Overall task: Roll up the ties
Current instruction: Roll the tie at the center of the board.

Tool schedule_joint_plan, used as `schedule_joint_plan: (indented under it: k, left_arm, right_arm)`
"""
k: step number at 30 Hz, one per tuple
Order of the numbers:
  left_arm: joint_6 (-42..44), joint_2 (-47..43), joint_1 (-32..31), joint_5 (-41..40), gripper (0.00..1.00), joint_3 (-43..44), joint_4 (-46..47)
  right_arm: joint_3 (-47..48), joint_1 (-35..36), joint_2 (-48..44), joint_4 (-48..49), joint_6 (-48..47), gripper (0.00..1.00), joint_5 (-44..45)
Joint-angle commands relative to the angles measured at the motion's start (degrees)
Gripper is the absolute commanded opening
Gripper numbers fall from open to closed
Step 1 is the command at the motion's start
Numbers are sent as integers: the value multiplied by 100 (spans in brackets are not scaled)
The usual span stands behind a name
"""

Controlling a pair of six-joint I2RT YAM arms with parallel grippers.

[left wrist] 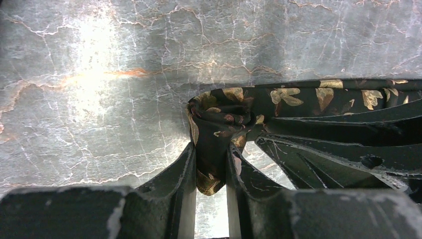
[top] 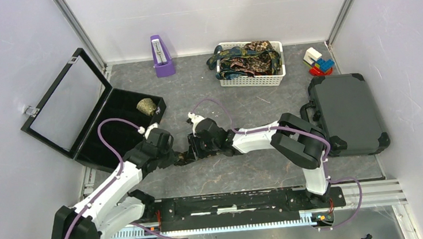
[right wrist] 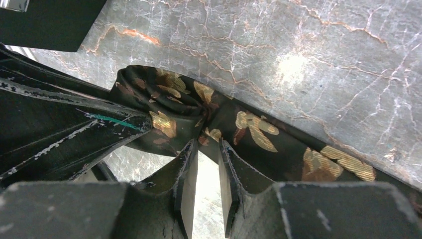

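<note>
Tie (top: 185, 157), dark with gold flowers, lay on the counter (top: 248, 171) between the two arms in the top view; we saw the left jaws and right jaws meeting over it. More ties (top: 248, 62) filled the white basket (top: 252, 82) at the rear. Left wrist: the left jaws were closed narrowly on a bunched fold of the tie (left wrist: 215, 142). Right wrist: the right jaws were slightly apart at the tie (right wrist: 249, 127) just beside its coiled end.
</note>
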Motion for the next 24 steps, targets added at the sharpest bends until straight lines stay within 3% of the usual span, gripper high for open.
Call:
schedule_joint_plan:
  k: [1, 16, 24]
  left_arm:
    - [284, 113, -108, -373, 10, 329, -107]
    - [200, 505, -624, -1054, 9, 783, -452]
    - [-112, 1074, -1200, -1878, 8, 1125, -798]
  right_arm:
    - [3, -28, -229, 3, -154, 28, 216]
    - [-407, -90, -241, 274, -105, 28, 127]
    - [-467, -89, -287, 309, -88, 28, 86]
